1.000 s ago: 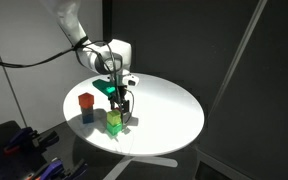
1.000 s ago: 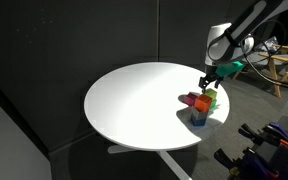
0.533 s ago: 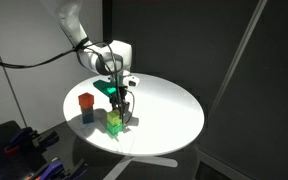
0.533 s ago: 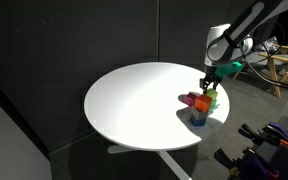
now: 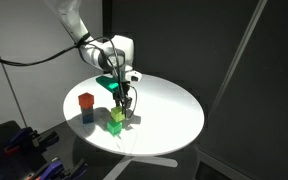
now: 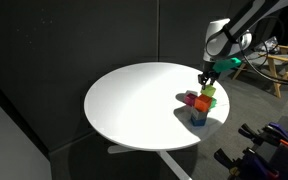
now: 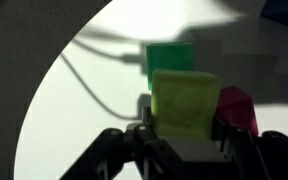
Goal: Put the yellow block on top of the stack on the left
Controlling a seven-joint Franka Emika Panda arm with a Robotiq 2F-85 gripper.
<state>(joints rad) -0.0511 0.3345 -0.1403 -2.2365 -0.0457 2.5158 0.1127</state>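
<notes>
Above the round white table (image 5: pixel 174 110), before dark walls (image 6: pixel 64 40), the tool (image 5: pixel 121 112) clamps the yellow block (image 7: pixel 186 100).

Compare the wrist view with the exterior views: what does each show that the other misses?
Wrist view only: how the gripper closes around the yellow block, seen up close. Exterior views only: the arm, the whole round table and the stack, orange-red on blue. Shared: gripper, yellow block, green cube, pink cube.
</notes>
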